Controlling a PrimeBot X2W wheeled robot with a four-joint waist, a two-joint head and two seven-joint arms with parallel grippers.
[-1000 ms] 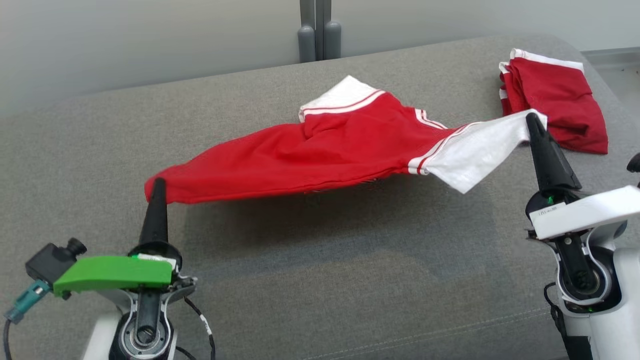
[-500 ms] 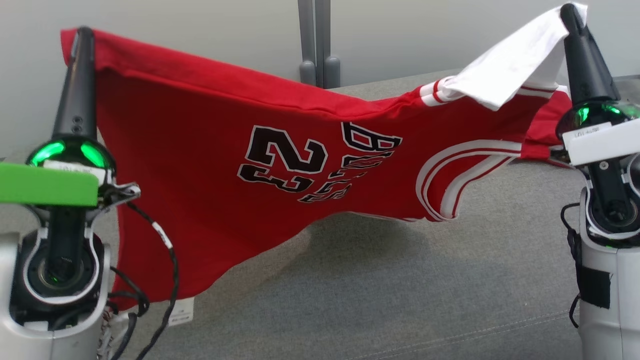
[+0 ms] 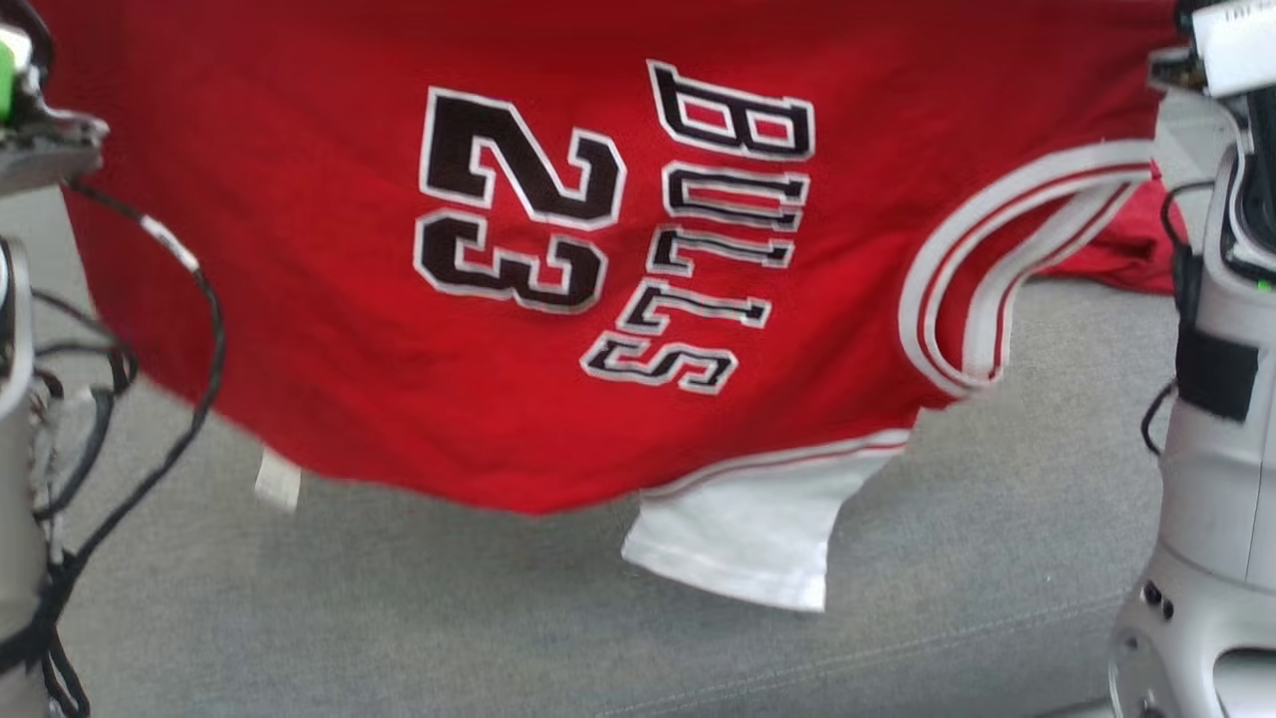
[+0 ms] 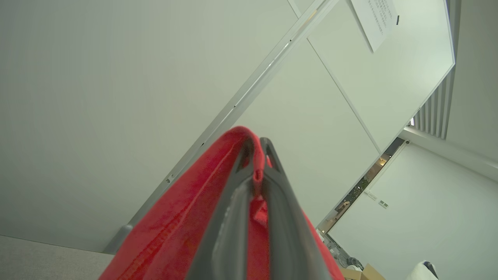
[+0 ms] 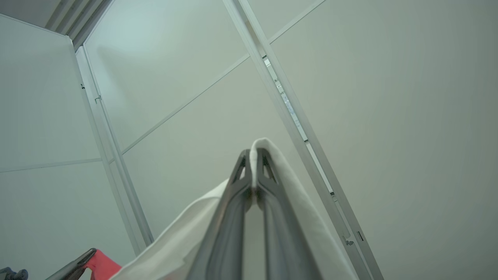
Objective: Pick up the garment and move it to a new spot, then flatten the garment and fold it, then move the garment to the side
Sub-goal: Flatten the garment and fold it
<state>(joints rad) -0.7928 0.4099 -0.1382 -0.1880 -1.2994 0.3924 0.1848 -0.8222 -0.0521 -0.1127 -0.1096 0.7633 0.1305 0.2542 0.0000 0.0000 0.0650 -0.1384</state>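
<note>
At the far left the left arm (image 3: 12, 419) stands upright with loose black cables (image 3: 204, 329) looping down its side. Its wrist view shows the left gripper (image 4: 256, 147) pointing up at the wall panels, its two dark fingers pressed together on a fold of red cloth at the jersey's edge. The jersey (image 3: 329, 379) is held up off the grey sofa cushion (image 3: 478, 628) and hangs broad and sideways across the head view. A small white label (image 3: 277, 481) dangles from its lower left edge. Across the middle runs a black "23" with "BULLS" beside it, both turned on their side. Below the lettering the hanging white sleeve (image 3: 738, 543) droops toward the cushion, though whether it touches is hard to tell. Further right a curved red-and-white striped trim (image 3: 947, 289) runs along the cloth, and behind it a second red garment (image 3: 1116, 254) lies on the cushion. At the far right rises the pale right arm (image 3: 1211, 469). Its wrist view shows the right gripper (image 5: 253, 155) aimed upward, its fingers pinching the upper white sleeve (image 5: 303, 217), which drapes over the fingertips.
</note>
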